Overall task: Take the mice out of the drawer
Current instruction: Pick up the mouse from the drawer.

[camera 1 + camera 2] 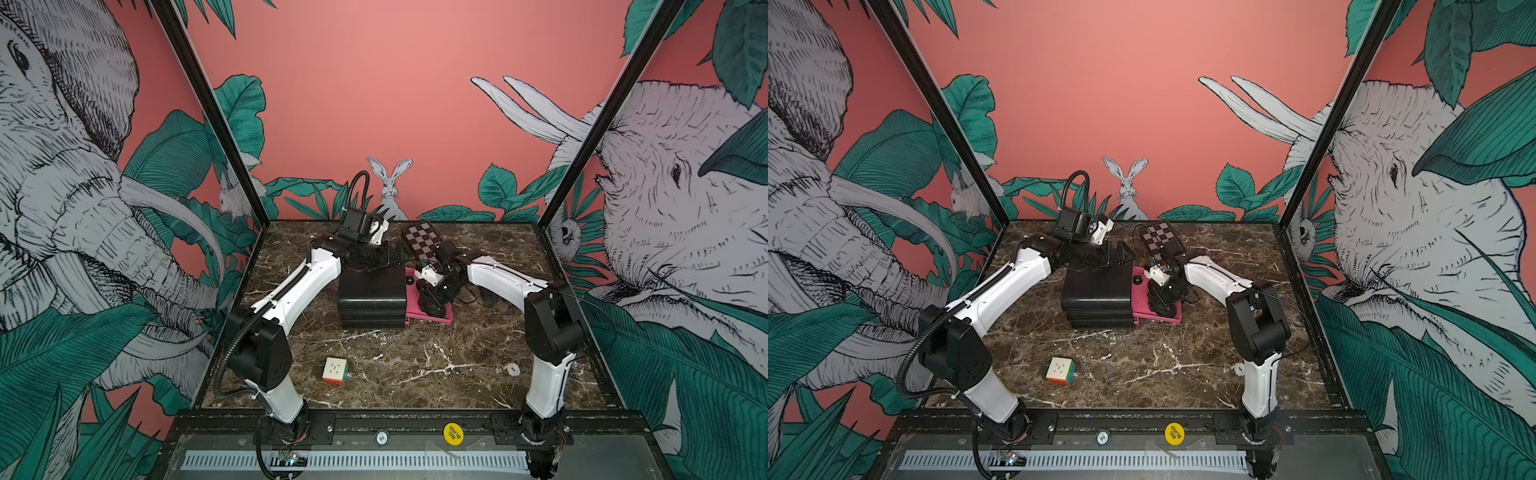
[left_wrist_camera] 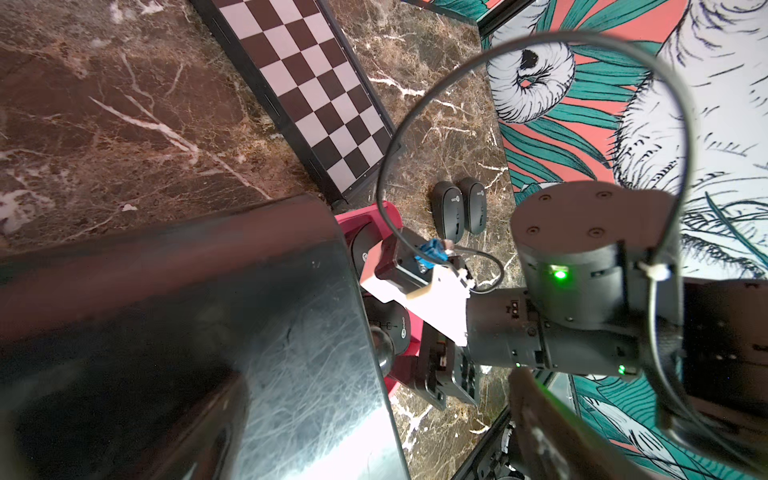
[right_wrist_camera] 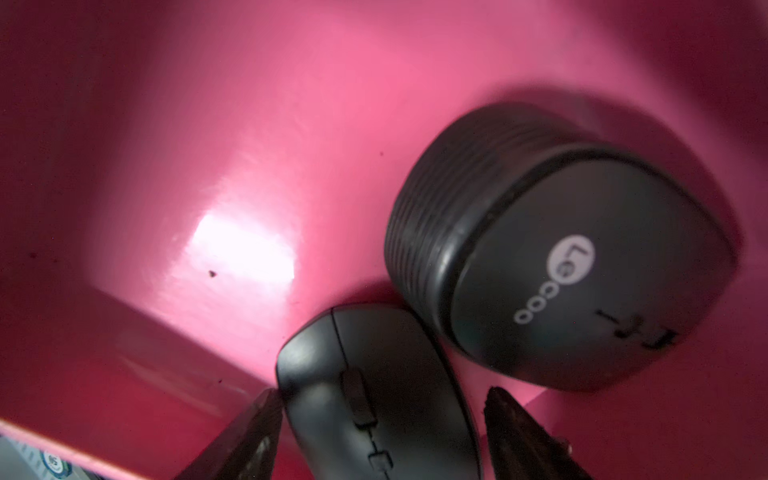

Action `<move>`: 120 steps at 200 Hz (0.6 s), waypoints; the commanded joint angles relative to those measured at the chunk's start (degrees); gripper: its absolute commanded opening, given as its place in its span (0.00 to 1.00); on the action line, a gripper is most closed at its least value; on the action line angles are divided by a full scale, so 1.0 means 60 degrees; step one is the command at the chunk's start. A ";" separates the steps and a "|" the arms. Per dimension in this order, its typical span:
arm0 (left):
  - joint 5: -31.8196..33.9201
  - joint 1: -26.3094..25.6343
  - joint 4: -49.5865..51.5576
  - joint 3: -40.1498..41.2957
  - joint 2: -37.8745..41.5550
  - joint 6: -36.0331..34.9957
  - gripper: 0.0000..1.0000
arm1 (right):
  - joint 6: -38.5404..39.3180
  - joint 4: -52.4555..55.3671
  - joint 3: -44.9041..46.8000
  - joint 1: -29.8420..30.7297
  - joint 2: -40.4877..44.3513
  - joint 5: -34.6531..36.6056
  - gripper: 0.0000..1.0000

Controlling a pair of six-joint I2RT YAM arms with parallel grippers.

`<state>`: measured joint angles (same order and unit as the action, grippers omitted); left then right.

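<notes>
A glossy multicoloured puzzle cube (image 1: 335,371) sits front-left on the veined marble worktop (image 1: 415,365). The left hand (image 1: 397,254) is over the shiny black cabinet (image 1: 372,297); how wide it stands I cannot tell. The smooth pink drawer (image 1: 432,319) juts out rightward. Inside, a ribbed-sided black mouse (image 3: 561,270) lies just beside a second mouse (image 3: 374,415), which the right hand (image 3: 383,394) straddles, jaws apart. Behind lies a chequered board (image 1: 422,241). Further right, a pair of black mice (image 2: 448,210) rests side by side on the worktop.

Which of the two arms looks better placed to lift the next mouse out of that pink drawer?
Right. The right tool is down inside the pink drawer, straddling a black mouse. The left tool sits over the black cabinet, outside the drawer.
</notes>
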<state>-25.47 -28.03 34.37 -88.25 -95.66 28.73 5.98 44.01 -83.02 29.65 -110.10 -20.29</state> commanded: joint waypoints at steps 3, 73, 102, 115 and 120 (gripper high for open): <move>0.0261 0.0058 0.0600 0.0149 -0.0221 0.0080 0.99 | 0.0202 0.0209 0.0093 0.0083 -0.0319 0.0126 0.76; 0.0202 0.0058 0.0613 0.0089 -0.0343 0.0078 0.99 | 0.0097 0.0079 0.0289 0.0098 -0.0441 0.0391 0.65; 0.0177 0.0058 0.0549 0.0089 -0.0348 0.0105 0.99 | 0.0127 0.0293 0.0081 0.0098 -0.0329 0.0471 0.54; 0.0159 0.0058 0.0512 0.0089 -0.0352 0.0104 0.99 | 0.0093 0.0360 -0.0018 0.0107 -0.0177 0.0540 0.53; 0.0151 0.0058 0.0492 0.0072 -0.0350 0.0104 0.99 | 0.0073 0.0369 -0.0053 0.0102 -0.0119 0.0573 0.53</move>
<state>-25.52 -27.97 33.87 -88.25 -95.92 28.71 6.66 44.03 -82.83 29.87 -111.37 -19.46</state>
